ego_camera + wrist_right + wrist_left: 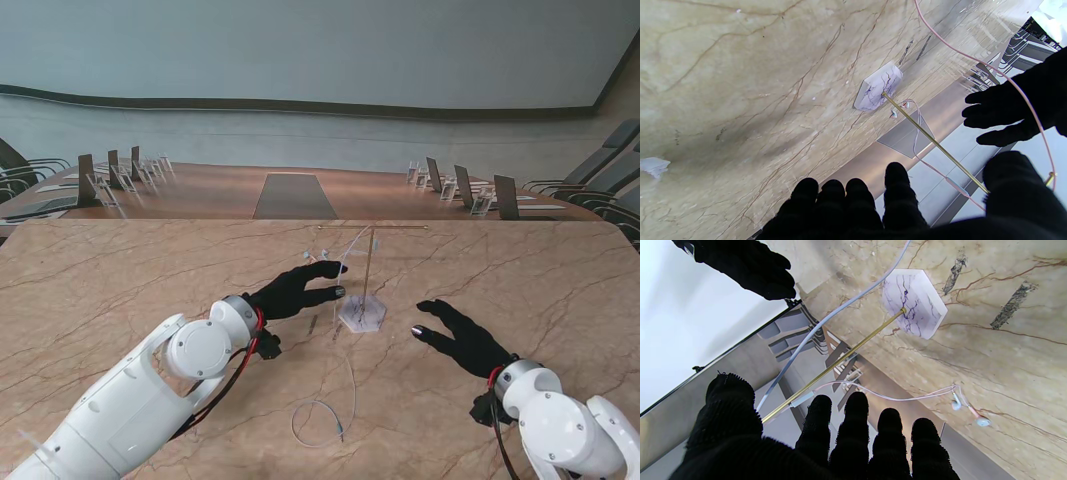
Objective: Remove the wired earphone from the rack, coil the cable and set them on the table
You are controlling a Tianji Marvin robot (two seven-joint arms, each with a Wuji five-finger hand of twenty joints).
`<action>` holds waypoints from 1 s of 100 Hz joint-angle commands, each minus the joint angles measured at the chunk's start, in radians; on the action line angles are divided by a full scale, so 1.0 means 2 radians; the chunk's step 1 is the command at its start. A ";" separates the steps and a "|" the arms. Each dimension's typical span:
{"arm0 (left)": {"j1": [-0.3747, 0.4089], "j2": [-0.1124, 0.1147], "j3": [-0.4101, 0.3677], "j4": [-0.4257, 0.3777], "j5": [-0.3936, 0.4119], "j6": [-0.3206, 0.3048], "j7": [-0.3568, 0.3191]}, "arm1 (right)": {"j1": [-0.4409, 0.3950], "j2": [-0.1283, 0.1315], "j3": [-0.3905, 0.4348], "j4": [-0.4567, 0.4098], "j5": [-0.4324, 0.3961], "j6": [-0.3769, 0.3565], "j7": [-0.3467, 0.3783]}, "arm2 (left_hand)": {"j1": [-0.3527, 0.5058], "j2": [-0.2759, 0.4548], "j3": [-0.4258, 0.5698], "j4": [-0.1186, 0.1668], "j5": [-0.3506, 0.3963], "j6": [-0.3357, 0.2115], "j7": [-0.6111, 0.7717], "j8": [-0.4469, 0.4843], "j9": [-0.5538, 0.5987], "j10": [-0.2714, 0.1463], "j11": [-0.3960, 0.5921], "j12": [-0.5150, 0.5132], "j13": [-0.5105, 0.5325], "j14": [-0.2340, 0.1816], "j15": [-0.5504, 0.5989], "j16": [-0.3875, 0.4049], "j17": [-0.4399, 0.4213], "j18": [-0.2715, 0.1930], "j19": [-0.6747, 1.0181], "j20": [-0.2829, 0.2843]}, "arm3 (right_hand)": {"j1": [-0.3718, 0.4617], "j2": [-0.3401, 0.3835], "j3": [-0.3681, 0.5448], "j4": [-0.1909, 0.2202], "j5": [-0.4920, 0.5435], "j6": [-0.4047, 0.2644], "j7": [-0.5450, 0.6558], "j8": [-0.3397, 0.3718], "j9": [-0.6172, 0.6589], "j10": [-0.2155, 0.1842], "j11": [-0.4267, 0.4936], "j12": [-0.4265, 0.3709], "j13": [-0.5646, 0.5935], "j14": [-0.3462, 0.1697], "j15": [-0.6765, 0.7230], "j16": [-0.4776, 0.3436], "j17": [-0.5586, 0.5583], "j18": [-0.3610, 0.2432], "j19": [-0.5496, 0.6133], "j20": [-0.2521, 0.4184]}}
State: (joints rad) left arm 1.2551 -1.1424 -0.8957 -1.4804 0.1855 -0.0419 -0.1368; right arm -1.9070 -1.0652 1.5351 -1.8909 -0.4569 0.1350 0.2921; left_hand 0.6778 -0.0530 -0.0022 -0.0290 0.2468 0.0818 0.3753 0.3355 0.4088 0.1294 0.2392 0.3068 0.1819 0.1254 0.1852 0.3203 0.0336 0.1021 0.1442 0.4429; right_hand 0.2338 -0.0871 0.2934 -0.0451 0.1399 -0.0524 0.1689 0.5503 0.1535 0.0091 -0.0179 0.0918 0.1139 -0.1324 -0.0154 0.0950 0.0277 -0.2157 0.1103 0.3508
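The rack (362, 313) stands mid-table: a hexagonal marble base (913, 303) (877, 87), a thin brass pole (840, 363) (933, 141) and a crossbar on top. The white earphone cable (353, 385) (826, 320) hangs from the crossbar and ends in a loose loop on the table nearer to me. Two earbuds (956, 403) (894, 114) dangle on thin pinkish leads. My left hand (295, 290) (840, 446), in a black glove, is open just left of the pole, fingertips beside the hanging cable. My right hand (462, 338) (857, 213) hovers open to the rack's right, holding nothing.
The marble table (120, 280) has a few dark streaks (1010, 306) near the rack base. A small white scrap (653, 166) lies on the table in the right wrist view. Beyond the far edge is a conference table with chairs (470, 190) and name stands.
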 commanded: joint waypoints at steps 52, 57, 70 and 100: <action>-0.016 -0.011 0.010 -0.021 -0.019 -0.001 0.009 | 0.003 0.001 -0.006 -0.001 -0.003 0.006 0.006 | 0.282 0.035 -0.009 -0.005 0.075 -0.149 0.178 0.134 0.170 -0.001 0.157 0.207 0.166 0.074 0.206 0.178 0.002 0.063 0.333 0.063 | 0.011 0.024 -0.017 -0.006 -0.014 -0.003 0.043 -0.021 -0.013 0.005 -0.005 0.009 -0.016 -0.003 -0.003 0.000 -0.008 -0.011 0.007 0.011; -0.016 -0.011 0.010 -0.023 -0.018 -0.002 0.008 | 0.002 0.001 -0.006 -0.001 -0.003 0.006 0.006 | 0.299 0.038 -0.003 0.000 0.079 -0.167 0.183 0.142 0.171 0.001 0.160 0.210 0.167 0.076 0.211 0.181 0.001 0.065 0.339 0.060 | 0.012 0.024 -0.017 -0.006 -0.015 -0.004 0.046 -0.024 -0.012 0.006 -0.005 0.009 -0.016 -0.003 -0.003 0.000 -0.008 -0.011 0.007 0.011; -0.010 -0.010 0.009 -0.027 -0.004 -0.005 0.014 | 0.002 0.001 -0.008 -0.002 -0.004 0.009 0.007 | 0.306 0.058 0.047 0.015 0.111 -0.187 0.183 0.157 0.168 0.001 0.153 0.233 0.167 0.071 0.201 0.172 -0.001 0.067 0.340 0.049 | 0.013 0.024 -0.018 -0.006 -0.015 -0.003 0.054 -0.029 -0.012 0.005 -0.005 0.009 -0.016 -0.003 -0.003 0.000 -0.008 -0.011 0.007 0.012; -0.004 0.001 0.012 -0.042 0.030 -0.001 -0.004 | 0.002 0.001 -0.011 -0.003 -0.004 0.013 0.007 | 0.307 0.048 0.098 0.000 0.179 -0.147 0.359 0.291 0.171 0.005 0.164 0.262 0.173 0.070 0.209 0.174 -0.001 0.067 0.342 0.043 | 0.017 0.025 -0.019 -0.006 -0.017 -0.003 0.070 -0.039 -0.012 0.006 -0.004 0.010 -0.016 -0.003 -0.003 0.001 -0.008 -0.011 0.007 0.012</action>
State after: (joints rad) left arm 1.2369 -1.1465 -0.8749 -1.5494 0.2439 -0.0485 -0.1255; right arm -1.8994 -1.0616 1.5170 -1.8896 -0.4626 0.1563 0.3038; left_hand 1.2206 0.0013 0.1772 -0.0334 0.5489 -0.2350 0.9041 0.8578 0.7376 0.1405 0.5454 0.8083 0.5072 0.2644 0.5933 0.6678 0.0366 0.2265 0.8082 0.5364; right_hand 0.2414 -0.0763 0.2742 -0.0451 0.1381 -0.0524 0.2903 0.4862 0.1535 0.0100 -0.0179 0.1019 0.1139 -0.1317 -0.0154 0.0950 0.0275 -0.2155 0.1103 0.3516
